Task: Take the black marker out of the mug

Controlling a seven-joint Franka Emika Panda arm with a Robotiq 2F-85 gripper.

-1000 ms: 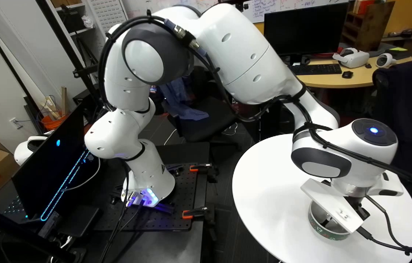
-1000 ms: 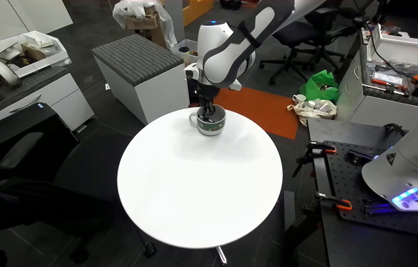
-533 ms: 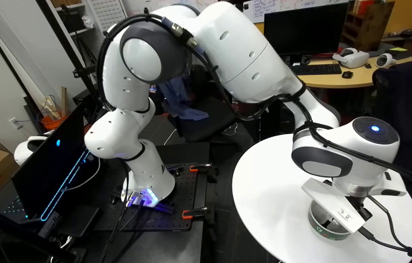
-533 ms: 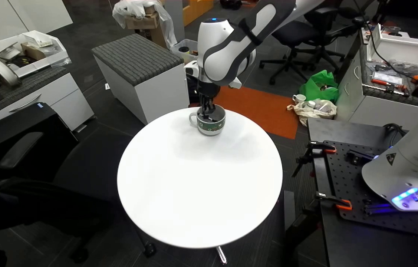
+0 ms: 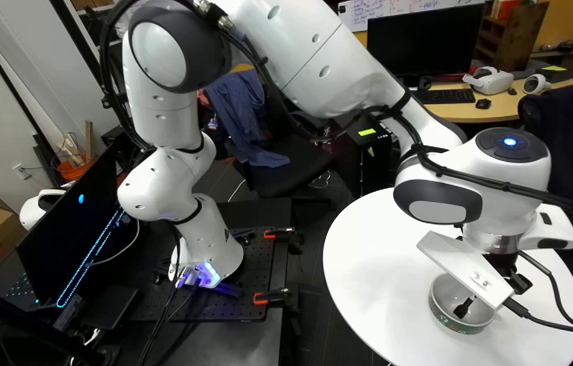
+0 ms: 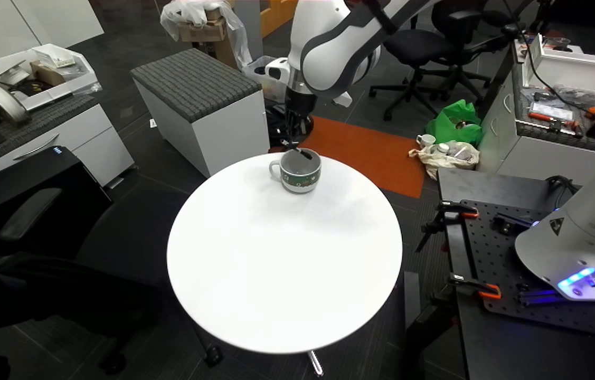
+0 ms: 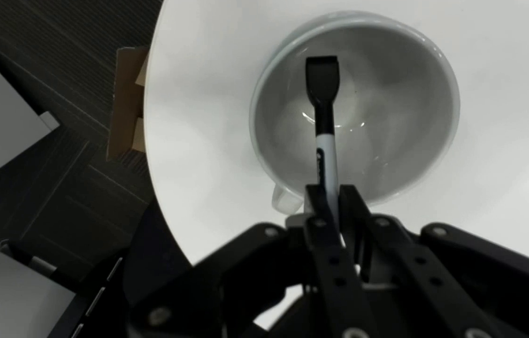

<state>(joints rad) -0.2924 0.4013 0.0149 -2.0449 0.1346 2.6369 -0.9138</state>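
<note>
The marker shows in the wrist view with a wide black end (image 7: 323, 80) and a white barrel. It also shows in both exterior views as a dark stick (image 5: 463, 307) (image 6: 305, 154). My gripper (image 7: 332, 197) is shut on its white barrel, and the black end points away from the fingers. The mug (image 6: 300, 182) stands upright on the round table, whitish with a green patterned band (image 5: 461, 326); its interior (image 7: 400, 103) holds nothing else visible. The fingertips (image 6: 291, 143) are above the mug's rim. The marker is tilted over the opening, around rim height or higher.
The white round table (image 6: 281, 253) has its edge close behind the mug. The mug's handle (image 7: 287, 201) lies near the gripper side in the wrist view. A grey-topped cabinet (image 6: 197, 79) stands beyond the table. A cable (image 5: 550, 295) hangs beside the wrist.
My gripper has risen from inside the mug to above its rim, with the marker lifted in its fingers. The mug has stayed in place. Most of this motion came in the last half second.
</note>
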